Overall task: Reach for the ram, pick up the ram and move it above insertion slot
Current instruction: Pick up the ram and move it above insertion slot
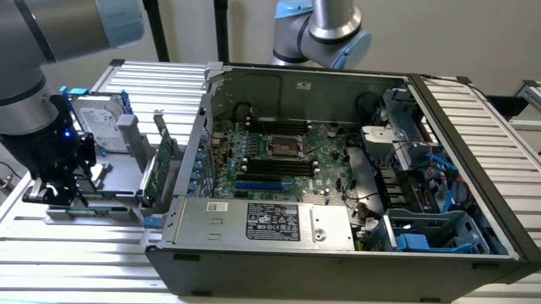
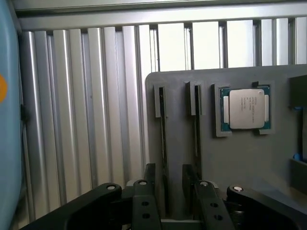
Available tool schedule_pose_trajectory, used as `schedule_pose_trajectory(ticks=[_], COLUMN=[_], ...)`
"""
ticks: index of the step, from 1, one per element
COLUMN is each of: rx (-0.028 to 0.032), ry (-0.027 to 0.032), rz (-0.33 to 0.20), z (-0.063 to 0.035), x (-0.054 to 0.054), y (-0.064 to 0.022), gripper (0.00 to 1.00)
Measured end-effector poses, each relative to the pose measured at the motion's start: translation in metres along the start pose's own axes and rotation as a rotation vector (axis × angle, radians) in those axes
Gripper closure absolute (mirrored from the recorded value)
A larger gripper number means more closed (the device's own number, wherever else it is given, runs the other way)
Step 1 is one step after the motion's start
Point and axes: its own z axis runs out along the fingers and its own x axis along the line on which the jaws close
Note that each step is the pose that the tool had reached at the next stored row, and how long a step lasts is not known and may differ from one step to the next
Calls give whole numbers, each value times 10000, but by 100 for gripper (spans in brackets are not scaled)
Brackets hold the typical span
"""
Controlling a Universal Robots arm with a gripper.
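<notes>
Case (image 1: 381, 269): I see it lying open on the ribbed metal table (image 1: 76, 253), with the green board (image 1: 325, 142) exposed inside.
Arm (image 1: 25, 76): it comes down at the exterior view's left, outside the case and over the holder.
Second arm (image 1: 325, 31): I see it behind the case, at the back.
Holder (image 2: 240, 158): a grey fixture on the table just beside the case, on the exterior view's left. A drive (image 1: 97, 123) and a tall green card (image 1: 162, 168) stand on it.
Gripper (image 1: 66, 193): it sits low over the holder, well apart from the board. I read the black fingers (image 2: 146, 191) as partly open, with nothing clamped between them.
Slot (image 1: 275, 168): a long black socket, one of several parallel ones on the board. It lies just above a shorter blue one and nothing is seated in it.
Ram (image 2: 163, 143): I see it edge-on from the wrist, a long, thin, dark strip standing in a narrow grey groove of the holder. Its near end runs in between the parted fingers, close to one of them. I cannot tell whether they touch. From this angle I cannot make out chips or colour.
Second strip (image 2: 196, 139): it looks the same and stands parallel in the next groove, between the ram and the processor.
Processor (image 2: 247, 108): a square silver lid on a green edge, lying flat in its own pocket of the holder.
</notes>
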Motion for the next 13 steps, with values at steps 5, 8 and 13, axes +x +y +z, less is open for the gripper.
schedule_pose_trajectory(ticks=[5, 8, 13], rx=[0, 0, -1], ry=[0, -1, 0], rz=[-2, -2, -2], z=[38, 60, 118], x=[0, 0, 0], y=[-1, -1, 0], gripper=[64, 64, 64])
